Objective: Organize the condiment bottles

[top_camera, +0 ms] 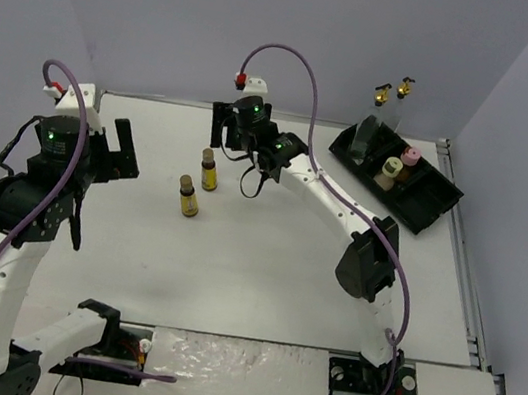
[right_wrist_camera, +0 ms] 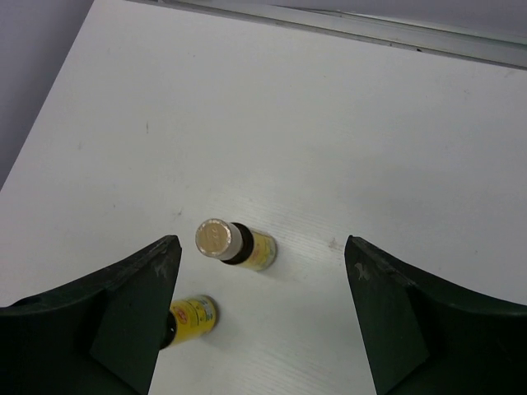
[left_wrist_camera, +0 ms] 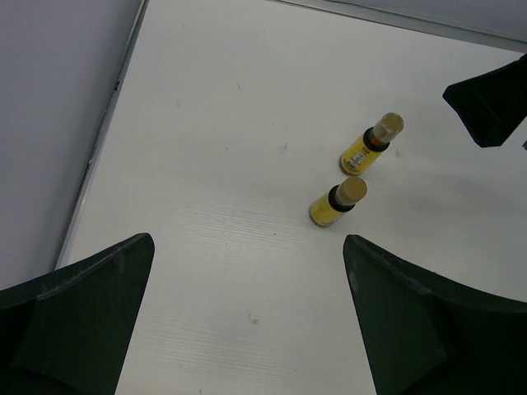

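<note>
While both arms reach out from the near edge of the table [top_camera: 262,268], you have your left gripper [left_wrist_camera: 247,243] farthest from the black tray [top_camera: 432,205], well off to its left. The jaws stand wide apart with nothing between them. A little closer to the tray, but well apart from it, the two amber brown-capped bottles stand upright on the bare table surface. The near amber bottle [top_camera: 188,197] sits just beside the far amber bottle [top_camera: 210,170], and you can see a small gap between them in the left wrist view. Your right gripper [top_camera: 227,129] hangs over the far amber bottle on the side away from you, to the left of the tray. Its jaws are spread and hold nothing, and its wrist view shows that bottle's cap between them from above, untouched. The tray itself lies at an angle toward the back right of the table. Inside it the cream-capped bottle [top_camera: 389,171] and the pink-capped bottle [top_camera: 409,159] stand upright side by side, though you cannot tell which compartments they occupy. In the tray's far left end, near the back wall, the two spouted glass bottles [top_camera: 380,95] [top_camera: 404,86] stand close together; only their gold-black spouts show clearly.
</note>
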`<state>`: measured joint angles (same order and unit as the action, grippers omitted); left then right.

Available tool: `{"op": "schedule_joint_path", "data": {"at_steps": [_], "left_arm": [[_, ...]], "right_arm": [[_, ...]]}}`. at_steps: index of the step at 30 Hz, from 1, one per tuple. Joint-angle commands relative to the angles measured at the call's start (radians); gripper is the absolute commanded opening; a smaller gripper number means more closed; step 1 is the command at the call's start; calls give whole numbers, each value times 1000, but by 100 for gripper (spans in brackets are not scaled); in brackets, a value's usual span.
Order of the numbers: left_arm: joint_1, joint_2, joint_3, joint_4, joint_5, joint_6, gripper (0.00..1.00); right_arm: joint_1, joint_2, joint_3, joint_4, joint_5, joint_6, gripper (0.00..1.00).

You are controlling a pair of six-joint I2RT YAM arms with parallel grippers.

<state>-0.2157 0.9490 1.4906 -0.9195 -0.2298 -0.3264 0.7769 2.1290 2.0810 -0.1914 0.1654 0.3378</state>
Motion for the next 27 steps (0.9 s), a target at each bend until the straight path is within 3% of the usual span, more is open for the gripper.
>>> {"op": "schedule_joint_path", "data": {"at_steps": [1, 10, 27], "left_arm": [[7, -9, 54, 1, -17, -6, 97], [7, -9, 68, -13, -22, -2, 97], [7, -8, 56, -15, -28, 7, 97]], "right_arm": [[12, 66, 146, -57, -23, -10, 76], [33, 181, 211, -45, 1, -51, 74], [67, 215, 175, 28, 4, -41, 74]]}}
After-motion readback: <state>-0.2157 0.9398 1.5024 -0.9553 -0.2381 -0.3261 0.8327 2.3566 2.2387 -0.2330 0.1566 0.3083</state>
